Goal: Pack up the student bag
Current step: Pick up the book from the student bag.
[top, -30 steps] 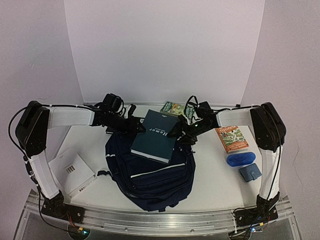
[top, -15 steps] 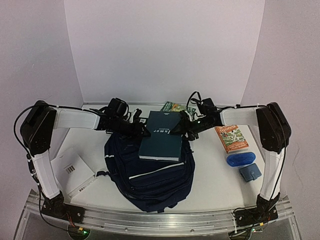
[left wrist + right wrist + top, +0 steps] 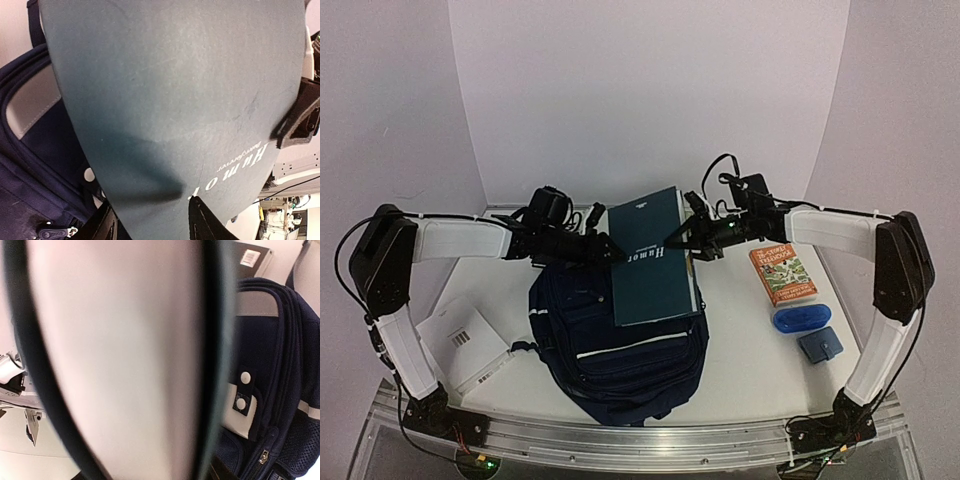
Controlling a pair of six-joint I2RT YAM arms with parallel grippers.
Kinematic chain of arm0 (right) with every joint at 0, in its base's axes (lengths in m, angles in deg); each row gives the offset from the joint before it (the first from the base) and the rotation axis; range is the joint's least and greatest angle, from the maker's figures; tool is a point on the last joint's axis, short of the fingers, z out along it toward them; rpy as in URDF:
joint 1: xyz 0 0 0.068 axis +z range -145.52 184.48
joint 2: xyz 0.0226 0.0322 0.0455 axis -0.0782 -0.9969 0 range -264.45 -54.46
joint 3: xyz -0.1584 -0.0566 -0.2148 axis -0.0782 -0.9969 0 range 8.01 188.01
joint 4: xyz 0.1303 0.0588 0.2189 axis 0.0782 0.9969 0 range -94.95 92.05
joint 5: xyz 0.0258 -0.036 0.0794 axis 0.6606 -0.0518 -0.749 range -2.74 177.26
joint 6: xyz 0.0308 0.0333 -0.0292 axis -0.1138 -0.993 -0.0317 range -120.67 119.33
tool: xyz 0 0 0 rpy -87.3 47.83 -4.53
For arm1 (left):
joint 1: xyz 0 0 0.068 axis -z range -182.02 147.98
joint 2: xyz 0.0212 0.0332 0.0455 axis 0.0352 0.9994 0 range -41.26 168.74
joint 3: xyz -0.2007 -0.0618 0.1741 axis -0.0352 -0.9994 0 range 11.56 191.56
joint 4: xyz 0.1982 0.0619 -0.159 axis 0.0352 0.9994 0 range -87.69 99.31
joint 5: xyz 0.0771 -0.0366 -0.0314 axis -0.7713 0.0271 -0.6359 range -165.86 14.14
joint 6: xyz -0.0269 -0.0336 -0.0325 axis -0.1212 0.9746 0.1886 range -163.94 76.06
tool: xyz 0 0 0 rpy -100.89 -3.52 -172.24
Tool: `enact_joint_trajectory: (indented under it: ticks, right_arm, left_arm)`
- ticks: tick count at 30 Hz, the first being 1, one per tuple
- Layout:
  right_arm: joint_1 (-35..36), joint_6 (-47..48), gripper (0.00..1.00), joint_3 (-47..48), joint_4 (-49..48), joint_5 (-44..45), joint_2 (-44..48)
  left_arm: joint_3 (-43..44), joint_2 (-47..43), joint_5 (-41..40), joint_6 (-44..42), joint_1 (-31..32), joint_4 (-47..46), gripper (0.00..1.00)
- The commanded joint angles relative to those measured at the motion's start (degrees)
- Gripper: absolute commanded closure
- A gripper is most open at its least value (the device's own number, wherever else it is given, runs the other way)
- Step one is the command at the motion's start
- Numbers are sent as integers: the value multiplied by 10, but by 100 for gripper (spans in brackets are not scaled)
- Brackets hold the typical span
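**Over the student bag [image 3: 620, 350], one book not yet in**

It lies mid-table. Right gripper [image 3: 682, 238] clamps the tilted teal book [image 3: 650, 265] by its edge. Left gripper [image 3: 607, 252] flanks its left edge, but I cannot tell whether it grips. Orange book [image 3: 782, 275], blue case [image 3: 800, 318] and pouch [image 3: 820, 344] lie unpacked.

Most of the frame is filled by a book [image 3: 120, 360], seen blurred and edge-on, its pale page block bordered by dark cover edges. Just beside it the navy student bag [image 3: 280, 365] is seen, with a grey stripe [image 3: 257, 304], a white patch [image 3: 242, 405] bearing two pale studs, and a zip pull [image 3: 261, 457].
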Motion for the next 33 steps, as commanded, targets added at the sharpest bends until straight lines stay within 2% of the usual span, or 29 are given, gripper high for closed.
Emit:
enact_joint_trajectory:
  ticks: [1, 5, 7, 8, 11, 14, 18, 24, 33]
  right_arm:
    - [4, 7, 50, -15, -16, 2, 10]
    - [4, 23, 46, -29, -3, 9, 4]
    - [4, 26, 47, -33, 0, 3, 5]
    - [4, 26, 52, -34, 0, -2, 7]
    - [-2, 22, 65, -29, 9, -22, 16]
    - [-31, 16, 77, -29, 22, -27, 42]
    - [-87, 12, 79, -44, 38, -12, 99]
    - [-122, 0, 81, -90, 64, 1, 181]
    - [-162, -1, 86, -135, 127, -42, 257]
  left_arm:
    - [24, -23, 19, 0, 26, -35, 52]
    - [24, -22, 21, 0, 35, -41, 52]
    - [21, -23, 27, 2, 36, -47, 51]
    - [19, -24, 29, 3, 37, -49, 51]
    - [19, -38, 10, -12, 38, -19, 36]
    - [19, -75, -49, -71, 46, 71, 23]
    - [13, -129, -107, -157, 73, 203, 13]
    - [31, -133, -124, -246, 153, 340, 14]
    - [59, -31, -147, -264, 253, 374, 19]
